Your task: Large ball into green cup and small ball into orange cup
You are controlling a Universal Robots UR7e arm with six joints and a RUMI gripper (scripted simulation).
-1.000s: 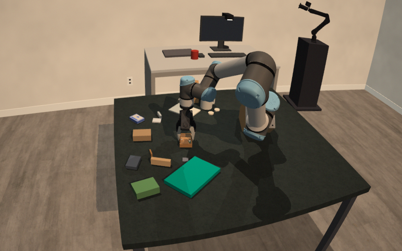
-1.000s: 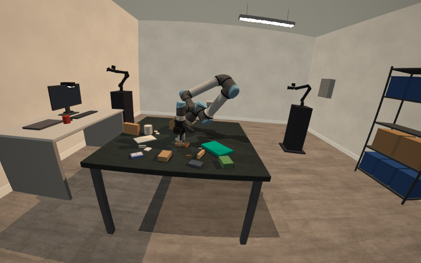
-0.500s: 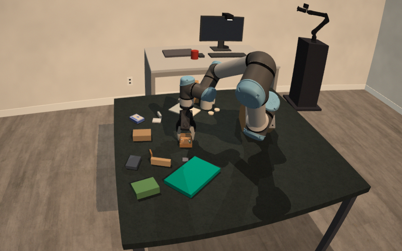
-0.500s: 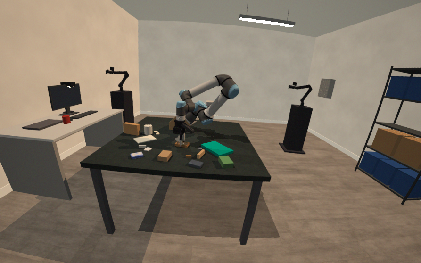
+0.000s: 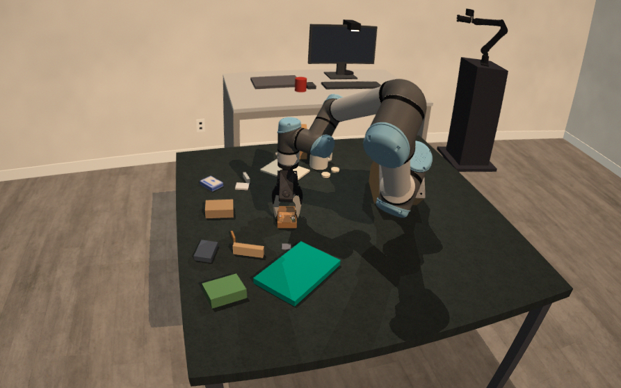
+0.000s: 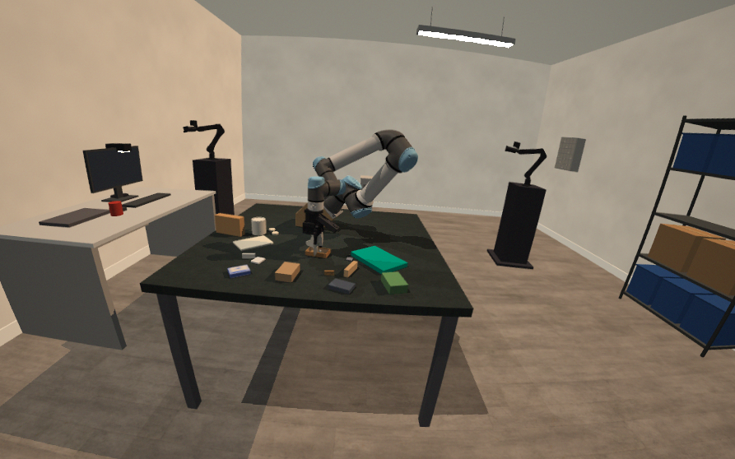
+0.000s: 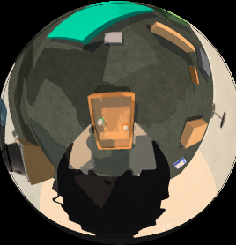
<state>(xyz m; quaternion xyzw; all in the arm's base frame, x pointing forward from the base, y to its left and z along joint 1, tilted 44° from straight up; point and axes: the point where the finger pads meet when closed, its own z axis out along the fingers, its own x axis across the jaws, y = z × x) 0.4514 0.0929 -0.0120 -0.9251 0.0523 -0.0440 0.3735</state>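
Observation:
The covered wooden puzzle (image 5: 286, 218) is a small orange-brown box, level, at or just above the table top near its middle. It also shows in the exterior view (image 6: 318, 252). My gripper (image 5: 286, 212) points straight down and is shut on the puzzle's two sides. In the wrist view the puzzle (image 7: 111, 120) fills the centre between my fingers. One ball (image 7: 100, 121) sits at a green spot on its left, another ball (image 7: 125, 127) at an orange spot on its right. I cannot tell which ball is larger.
A teal flat box (image 5: 297, 271), a green box (image 5: 224, 290), a dark grey block (image 5: 205, 250), a tan block (image 5: 248, 249) and a small grey cube (image 5: 286, 245) lie in front. A cardboard box (image 5: 218, 208) lies left. A white sheet (image 5: 279, 168) lies behind.

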